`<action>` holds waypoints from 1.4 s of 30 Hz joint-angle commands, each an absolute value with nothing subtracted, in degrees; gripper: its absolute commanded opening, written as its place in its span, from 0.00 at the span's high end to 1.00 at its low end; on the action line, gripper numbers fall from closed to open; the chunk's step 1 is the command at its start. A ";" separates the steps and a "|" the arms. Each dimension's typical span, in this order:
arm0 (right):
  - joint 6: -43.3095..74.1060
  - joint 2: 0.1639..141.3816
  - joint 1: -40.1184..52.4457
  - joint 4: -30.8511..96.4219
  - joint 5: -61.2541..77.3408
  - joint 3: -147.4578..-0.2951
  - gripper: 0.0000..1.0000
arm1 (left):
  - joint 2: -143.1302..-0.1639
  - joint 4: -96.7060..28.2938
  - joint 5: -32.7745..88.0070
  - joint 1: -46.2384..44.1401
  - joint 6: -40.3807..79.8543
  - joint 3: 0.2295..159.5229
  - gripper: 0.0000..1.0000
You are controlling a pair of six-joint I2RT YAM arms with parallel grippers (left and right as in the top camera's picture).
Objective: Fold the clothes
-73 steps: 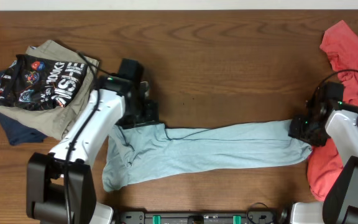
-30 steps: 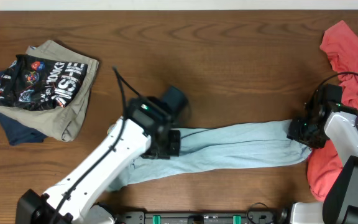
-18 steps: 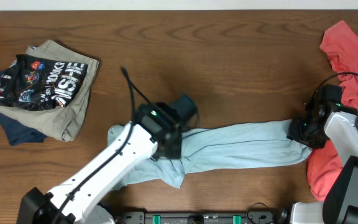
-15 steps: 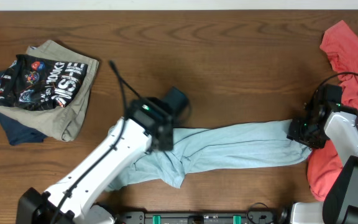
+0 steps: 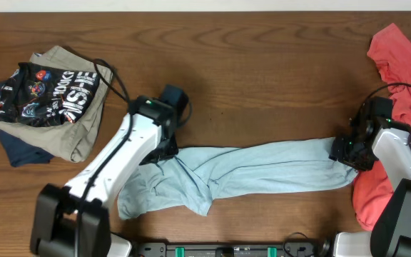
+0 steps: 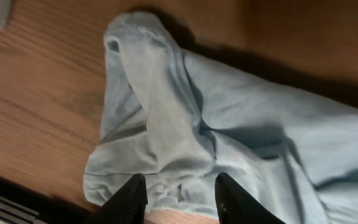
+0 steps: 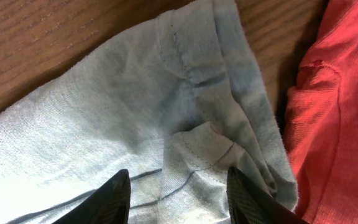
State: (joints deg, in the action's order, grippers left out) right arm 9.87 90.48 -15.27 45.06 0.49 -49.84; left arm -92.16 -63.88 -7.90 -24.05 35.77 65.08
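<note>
T-shirt (image 5: pixel 277 168) — stretched long, left edge bunched

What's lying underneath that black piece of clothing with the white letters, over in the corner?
The black garment lies on a folded khaki garment, which rests on a dark navy garment showing at the edges. Whether anything else is between them is hidden.
</note>
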 commanded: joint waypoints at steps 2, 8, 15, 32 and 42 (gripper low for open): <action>10.24 90.35 -15.70 44.99 0.27 -49.60 0.51 | -95.33 -61.21 -8.08 -23.79 35.92 60.93 0.62; 10.24 90.35 -15.70 44.99 0.27 -49.60 0.51 | -97.91 -56.40 -6.20 -23.79 35.88 58.24 0.62; 10.24 90.35 -15.70 45.04 0.27 -49.60 0.51 | -98.50 -53.80 -5.80 -23.79 35.88 57.76 0.62; 10.24 90.35 -15.70 45.17 0.25 -49.60 0.50 | -93.67 -54.33 -9.93 -12.05 35.86 55.02 0.94; 10.24 90.35 -15.70 45.21 0.25 -49.60 0.50 | -91.53 -50.68 -9.93 -2.44 34.35 54.15 0.94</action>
State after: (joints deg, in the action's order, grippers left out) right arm 9.87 90.48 -15.27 45.15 0.49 -49.84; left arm -91.74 -50.92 -8.58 -3.55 35.29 54.98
